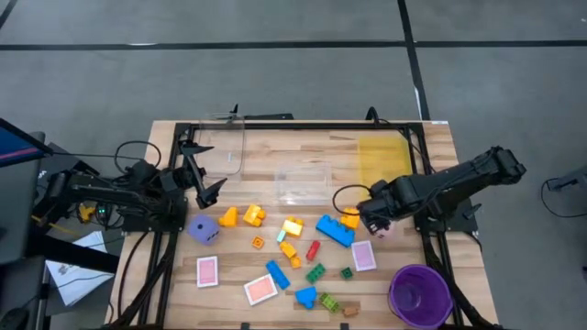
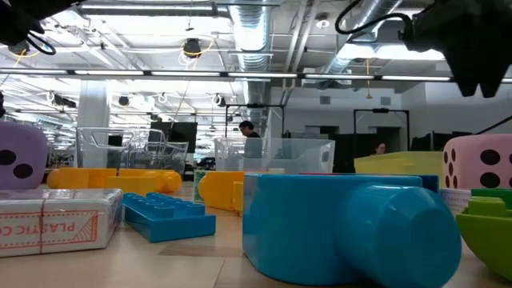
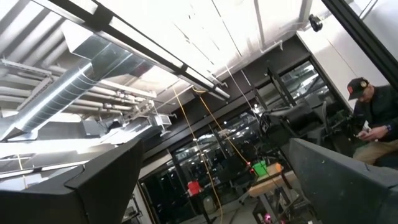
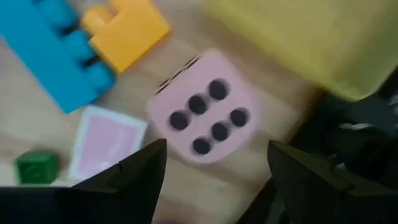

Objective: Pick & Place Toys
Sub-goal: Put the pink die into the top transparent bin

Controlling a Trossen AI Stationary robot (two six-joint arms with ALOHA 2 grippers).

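Note:
Toys lie scattered over the wooden table: yellow, orange, blue, red and green bricks point(image 1: 295, 247), pink-backed cards point(image 1: 260, 290), a purple die point(image 1: 204, 229) and a pink die point(image 4: 202, 115). The pink die rests flat on the table by the yellow bin, several black dots up. My right gripper point(image 1: 374, 220) hangs over it, pointing down, raised off the table, open; its two fingers point(image 4: 146, 171) stand apart with nothing between them. A blue brick point(image 4: 53, 56), an orange brick point(image 4: 127, 28) and a card point(image 4: 106, 146) lie beside the die. At the table's left edge my left gripper point(image 1: 206, 183) is open, tilted up toward the ceiling.
A yellow see-through bin point(image 1: 383, 160) stands at the far right, a clear bin point(image 1: 303, 181) at the middle and another clear one point(image 1: 220, 147) at the far left. A purple cup point(image 1: 420, 295) is at the near right corner. A person point(image 3: 373, 112) sits beyond the table.

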